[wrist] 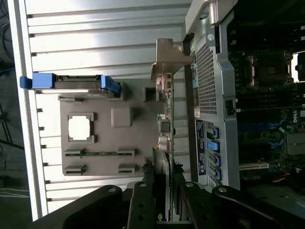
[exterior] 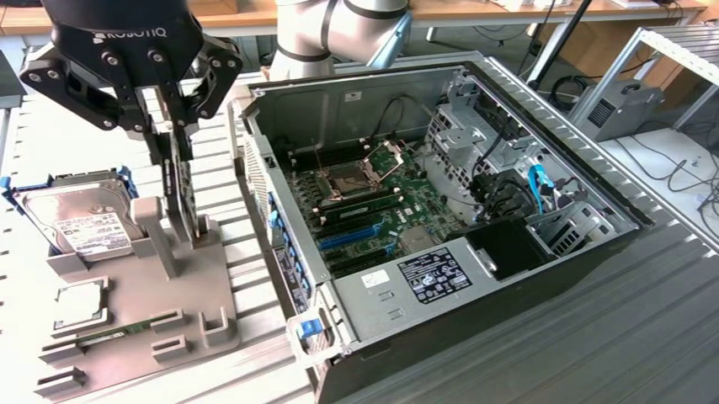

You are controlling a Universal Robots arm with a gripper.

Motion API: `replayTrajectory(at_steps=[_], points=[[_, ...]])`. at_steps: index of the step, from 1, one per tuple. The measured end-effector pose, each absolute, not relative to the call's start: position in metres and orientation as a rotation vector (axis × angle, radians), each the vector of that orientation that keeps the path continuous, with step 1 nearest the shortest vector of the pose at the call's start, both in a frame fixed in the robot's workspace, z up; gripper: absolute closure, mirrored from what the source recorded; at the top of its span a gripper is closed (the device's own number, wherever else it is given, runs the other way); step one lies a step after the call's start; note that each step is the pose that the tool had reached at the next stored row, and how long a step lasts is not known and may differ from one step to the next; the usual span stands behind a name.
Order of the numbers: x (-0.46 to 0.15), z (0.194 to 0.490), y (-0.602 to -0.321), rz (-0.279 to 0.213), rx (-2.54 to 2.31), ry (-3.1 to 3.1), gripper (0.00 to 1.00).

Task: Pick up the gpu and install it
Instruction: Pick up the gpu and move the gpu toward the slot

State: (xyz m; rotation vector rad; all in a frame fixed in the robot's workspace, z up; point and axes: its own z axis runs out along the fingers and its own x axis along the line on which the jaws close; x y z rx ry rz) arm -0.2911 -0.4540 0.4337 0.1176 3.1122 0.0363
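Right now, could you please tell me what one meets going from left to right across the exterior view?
Hard drive → gpu, standing upright → open computer case.

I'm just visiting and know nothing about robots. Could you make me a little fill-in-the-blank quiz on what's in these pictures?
1. The thin dark expansion card with a pale metal end bracket stands ____ in the grey plastic holder.
2. The black robot gripper is at the top edge of that ____.
3. The silver labelled hard drive sits in a ____ plastic frame.
4. The black computer case lies with its side ____.

Missing words: upright; card; blue; open.
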Motion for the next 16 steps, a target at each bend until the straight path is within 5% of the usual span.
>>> replayTrajectory(at_steps=[16], points=[[-0.291, 0.444, -0.454, 0.036, 0.118, 3.112, 0.74]])
